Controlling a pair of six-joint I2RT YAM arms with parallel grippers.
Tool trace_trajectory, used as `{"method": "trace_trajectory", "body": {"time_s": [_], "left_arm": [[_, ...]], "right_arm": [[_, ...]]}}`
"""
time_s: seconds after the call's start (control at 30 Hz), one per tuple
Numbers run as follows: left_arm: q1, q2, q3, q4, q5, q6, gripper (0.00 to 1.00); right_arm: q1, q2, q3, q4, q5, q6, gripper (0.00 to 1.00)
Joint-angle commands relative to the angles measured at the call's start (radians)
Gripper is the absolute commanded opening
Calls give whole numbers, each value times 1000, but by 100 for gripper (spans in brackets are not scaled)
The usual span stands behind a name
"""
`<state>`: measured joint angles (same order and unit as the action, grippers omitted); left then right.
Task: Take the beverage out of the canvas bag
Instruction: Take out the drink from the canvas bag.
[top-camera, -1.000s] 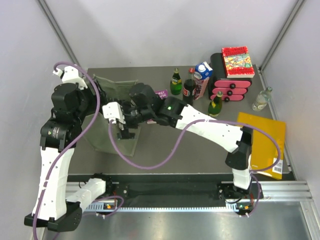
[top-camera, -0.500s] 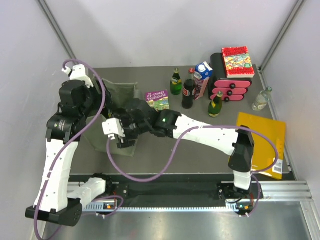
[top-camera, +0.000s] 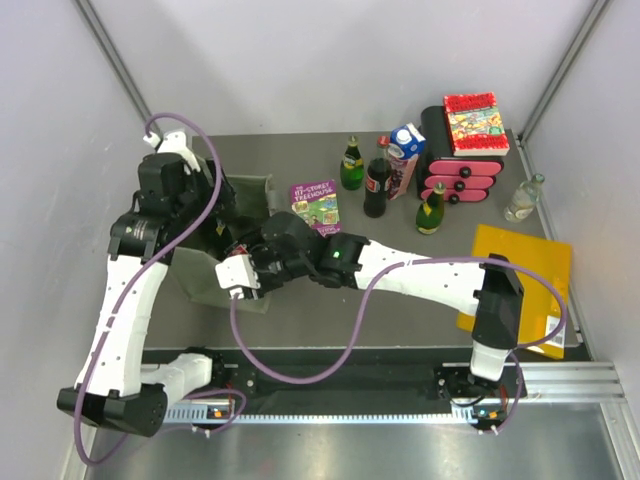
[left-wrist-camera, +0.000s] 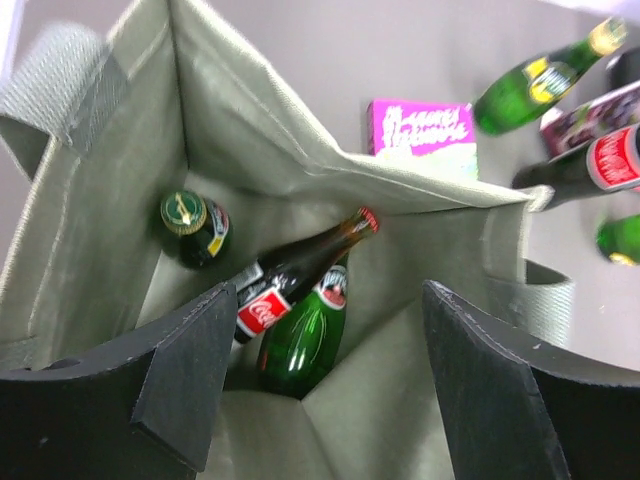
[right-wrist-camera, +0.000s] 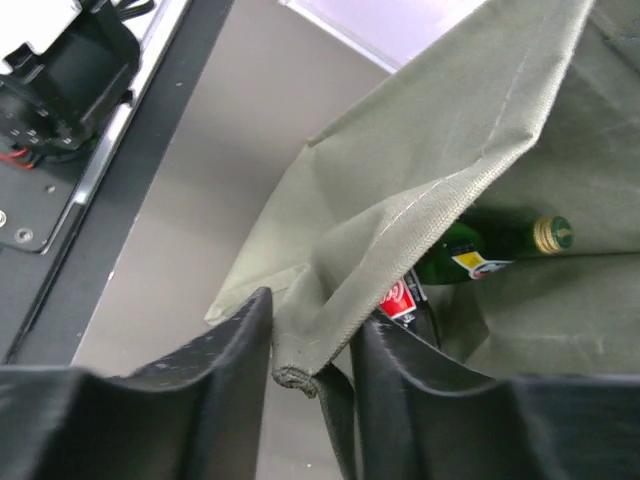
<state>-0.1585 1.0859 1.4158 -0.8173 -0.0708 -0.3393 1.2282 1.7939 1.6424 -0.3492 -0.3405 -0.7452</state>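
Note:
The olive canvas bag (top-camera: 197, 277) lies with its mouth held open on the left of the table. In the left wrist view three bottles lie inside the canvas bag (left-wrist-camera: 260, 160): a dark cola bottle (left-wrist-camera: 290, 280), a green bottle (left-wrist-camera: 305, 340) under it, and a gold-capped green bottle (left-wrist-camera: 193, 226). My left gripper (left-wrist-camera: 330, 390) hovers open above the bag's mouth and holds nothing. My right gripper (right-wrist-camera: 312, 365) is shut on the near rim of the canvas bag (right-wrist-camera: 420, 170), with the folded hem between its fingers.
A purple book (top-camera: 316, 203) lies right of the bag. Behind it stand a green bottle (top-camera: 351, 165), a cola bottle (top-camera: 377, 180), a carton (top-camera: 403, 160), a pink drawer box (top-camera: 462, 172), a foil-topped bottle (top-camera: 432, 210) and a clear bottle (top-camera: 524, 198). A yellow book (top-camera: 525, 275) lies far right.
My right gripper has moved down to the bag's near rim and closed on the cloth. The left arm has swung down and right over the bag's mouth, still open.

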Motion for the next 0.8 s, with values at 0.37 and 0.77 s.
{"method": "trace_trajectory", "body": {"time_s": [0.37, 0.77], "left_arm": [[45, 0, -124, -26, -27, 22, 79], [106, 89, -230, 118, -140, -9, 78]], "right_arm": [[43, -4, -98, -24, -198, -115, 14], [28, 36, -69, 26, -198, -86, 14]]}}
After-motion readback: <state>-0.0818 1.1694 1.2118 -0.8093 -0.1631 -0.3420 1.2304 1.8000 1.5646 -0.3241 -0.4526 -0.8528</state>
